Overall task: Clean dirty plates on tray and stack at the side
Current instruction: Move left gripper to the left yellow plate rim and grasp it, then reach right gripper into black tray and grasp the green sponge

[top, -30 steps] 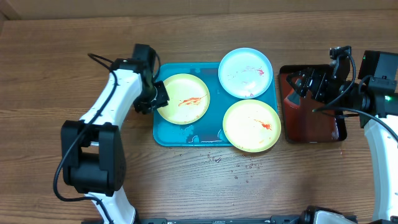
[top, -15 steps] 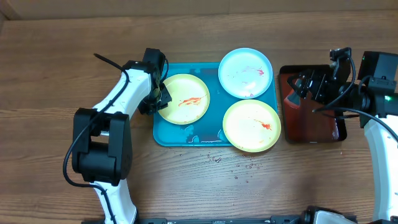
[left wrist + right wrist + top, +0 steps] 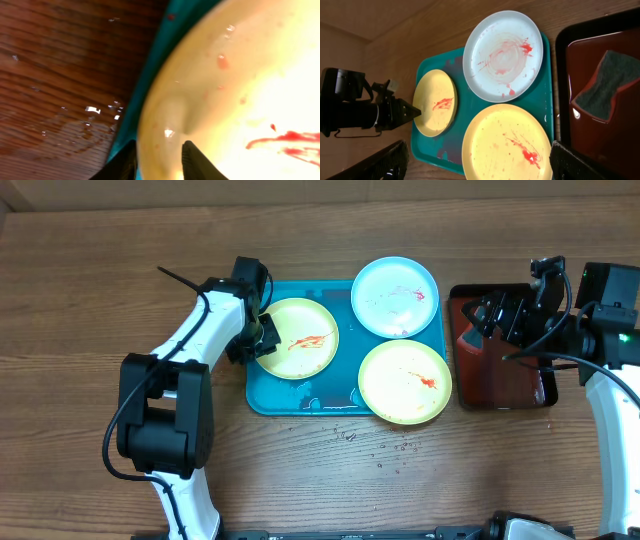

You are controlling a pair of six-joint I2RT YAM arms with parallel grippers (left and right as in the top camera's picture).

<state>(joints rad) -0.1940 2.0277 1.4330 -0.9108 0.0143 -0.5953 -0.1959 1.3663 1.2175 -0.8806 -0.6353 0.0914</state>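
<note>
Left wrist view showed the left gripper (image 3: 155, 162) narrow astride the rim of the yellow plate (image 3: 225, 100) at the left edge of the tray (image 3: 155, 65); a firm pinch couldn't be confirmed. It should bite deeper before lifting. The right gripper (image 3: 480, 162) gaped wide.

Left gripper (image 3: 262, 340) at outer rim of left yellow-green plate (image 3: 300, 340) on turquoise tray (image 3: 285, 398); blue-white plate (image 3: 395, 297), second yellow-green plate (image 3: 404, 382) alongside, all red-smeared.
</note>
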